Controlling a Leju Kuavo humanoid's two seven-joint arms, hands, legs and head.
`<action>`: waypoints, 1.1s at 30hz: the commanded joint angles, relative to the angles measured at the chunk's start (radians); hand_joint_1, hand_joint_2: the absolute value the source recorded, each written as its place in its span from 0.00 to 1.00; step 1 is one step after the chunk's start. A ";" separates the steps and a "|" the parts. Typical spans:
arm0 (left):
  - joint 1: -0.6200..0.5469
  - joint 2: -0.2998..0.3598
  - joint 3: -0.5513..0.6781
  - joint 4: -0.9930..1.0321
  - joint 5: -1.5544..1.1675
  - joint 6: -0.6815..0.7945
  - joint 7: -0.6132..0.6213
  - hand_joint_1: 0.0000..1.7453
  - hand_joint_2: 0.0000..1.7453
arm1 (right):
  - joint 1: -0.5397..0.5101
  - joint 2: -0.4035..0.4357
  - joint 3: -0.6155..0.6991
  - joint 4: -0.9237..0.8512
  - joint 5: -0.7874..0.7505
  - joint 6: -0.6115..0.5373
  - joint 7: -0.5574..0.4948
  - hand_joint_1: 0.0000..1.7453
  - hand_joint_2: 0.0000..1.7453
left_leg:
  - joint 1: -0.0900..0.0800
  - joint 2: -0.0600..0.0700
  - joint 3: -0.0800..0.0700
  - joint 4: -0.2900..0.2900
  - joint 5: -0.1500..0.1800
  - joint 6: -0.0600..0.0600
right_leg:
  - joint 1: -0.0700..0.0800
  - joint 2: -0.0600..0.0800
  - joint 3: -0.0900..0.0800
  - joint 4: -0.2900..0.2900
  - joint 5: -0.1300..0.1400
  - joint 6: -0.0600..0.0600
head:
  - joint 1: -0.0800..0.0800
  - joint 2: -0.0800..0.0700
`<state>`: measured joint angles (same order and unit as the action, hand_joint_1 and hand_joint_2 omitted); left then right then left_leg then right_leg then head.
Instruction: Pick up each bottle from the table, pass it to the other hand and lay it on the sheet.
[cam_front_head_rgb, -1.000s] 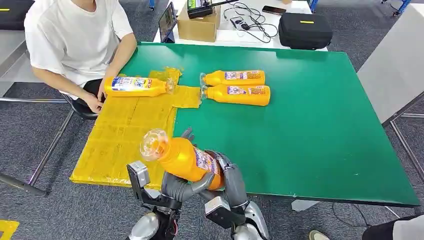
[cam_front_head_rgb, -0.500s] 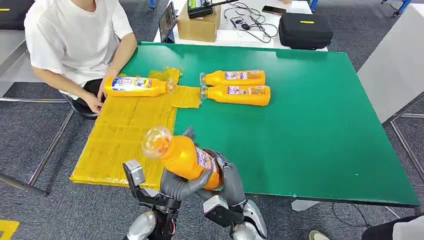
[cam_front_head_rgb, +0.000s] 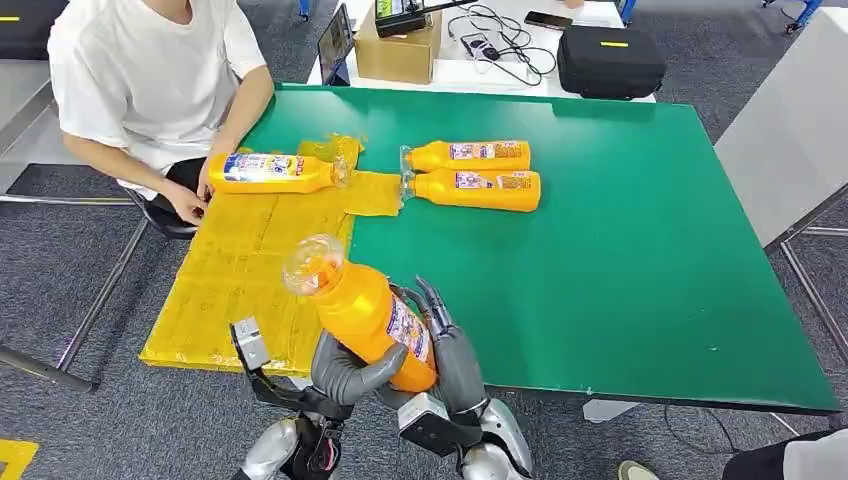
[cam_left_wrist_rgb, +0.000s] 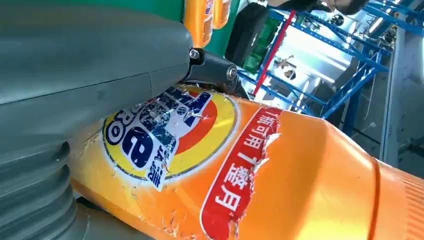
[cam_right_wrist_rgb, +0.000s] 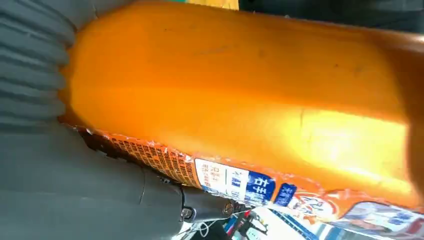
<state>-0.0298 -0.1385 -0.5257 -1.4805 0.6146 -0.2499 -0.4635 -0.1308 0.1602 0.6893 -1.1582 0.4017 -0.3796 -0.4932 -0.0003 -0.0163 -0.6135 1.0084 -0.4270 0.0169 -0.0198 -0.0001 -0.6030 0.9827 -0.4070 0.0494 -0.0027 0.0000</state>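
A person (cam_front_head_rgb: 140, 70) in a white shirt sits at the far left with a hand on one orange bottle (cam_front_head_rgb: 272, 172), which lies lengthwise on the yellow sheet (cam_front_head_rgb: 240, 270), cap toward the right. Near the front edge of the green worktop (cam_front_head_rgb: 620, 250), the left hand (cam_front_head_rgb: 350, 368) wraps its fingers (cam_front_head_rgb: 385, 368) round the base of a held bottle (cam_front_head_rgb: 365, 312); its long axis tilts up and leftward, clear cap highest. The torn label reads "一瓶可用 1 整月" on a red band. The right hand (cam_front_head_rgb: 450, 345) stands just to the right of it, fingers (cam_front_head_rgb: 430, 298) spread; I cannot tell whether they touch. Farther right, two bottles (cam_front_head_rgb: 470, 173) lie side by side, caps pointing left.
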 joint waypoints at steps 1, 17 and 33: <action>-0.018 -0.008 -0.018 0.051 0.010 -0.037 0.002 1.00 1.00 | -0.046 0.002 0.024 0.083 0.011 -0.001 0.015 0.00 0.00 | 0.001 0.002 0.005 0.000 -0.002 -0.001 | 0.001 0.000 0.005 -0.001 -0.001 -0.002 | 0.000 0.000; -0.170 -0.045 0.133 0.225 -0.519 0.645 -0.083 1.00 1.00 | -0.018 -0.004 -0.022 0.122 -0.046 -0.037 0.006 0.00 0.00 | 0.001 0.000 0.006 -0.001 -0.001 -0.001 | 0.002 -0.001 0.007 -0.002 -0.001 -0.003 | 0.001 0.000; -0.218 -0.044 0.141 0.274 -0.412 0.555 0.009 1.00 1.00 | -0.028 0.006 -0.066 0.191 -0.067 -0.065 -0.035 0.00 0.00 | 0.001 0.001 0.004 -0.001 -0.001 -0.001 | 0.001 0.000 0.004 -0.001 -0.001 -0.002 | 0.000 0.000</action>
<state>-0.1983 -0.1789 -0.4044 -1.2940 0.1984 0.3059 -0.4578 -0.1229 0.1652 0.6424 -1.0510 0.3376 -0.4410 -0.5253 -0.0004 -0.0161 -0.6136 1.0085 -0.4268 0.0170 -0.0198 -0.0001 -0.6033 0.9828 -0.4069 0.0496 -0.0023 0.0000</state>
